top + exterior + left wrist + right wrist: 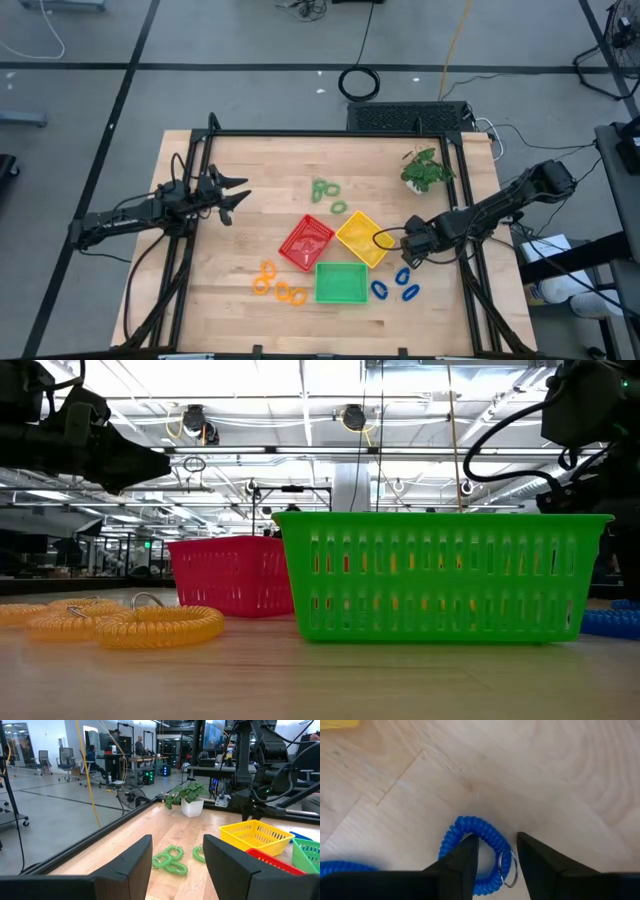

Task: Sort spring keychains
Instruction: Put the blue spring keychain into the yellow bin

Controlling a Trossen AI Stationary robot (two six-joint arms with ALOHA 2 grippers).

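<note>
Right claw (497, 851) (fingers spread) astride one side of blue spring keychain (479, 827) on table (545, 770).

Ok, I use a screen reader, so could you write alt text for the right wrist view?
The right gripper is down at the wooden table, its two dark fingers straddling one side of a blue spring keychain with a small metal ring. Part of another blue keychain shows at the edge.
</note>
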